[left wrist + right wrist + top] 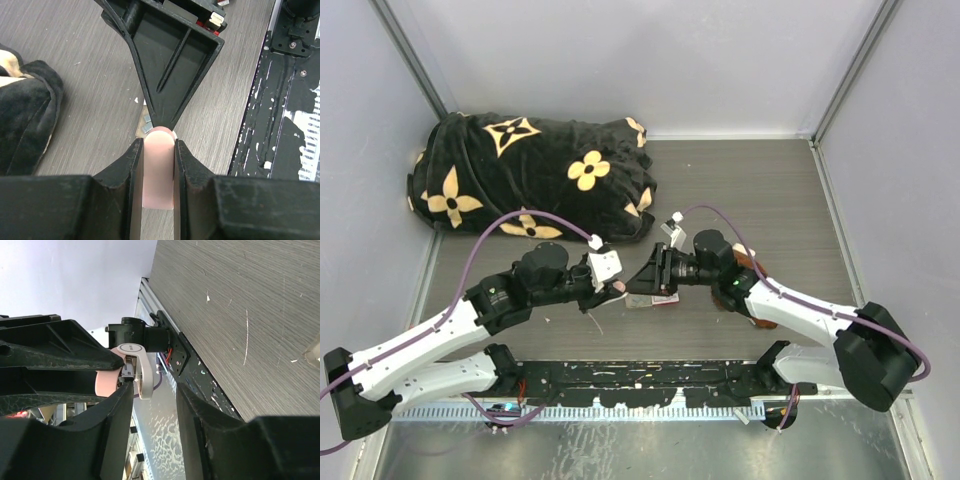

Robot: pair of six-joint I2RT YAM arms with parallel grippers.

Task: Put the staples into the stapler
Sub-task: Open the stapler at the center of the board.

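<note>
**Surface legend.** I am seeing the stapler [158, 170] as smooth, matt, pale pink plastic. From the right wrist view, its white shell is showing a slight sheen around a bright metal inner part. On the left gripper [157, 145], the fingers [131, 180] are looking like matt black plastic, scuffed along the edges. The table [760, 190] is presenting a matt grey wood-grain finish. The blanket [540, 172] is reading as thick, plush black cloth. The base plate [285, 80] is showing chipped black paint.
</note>
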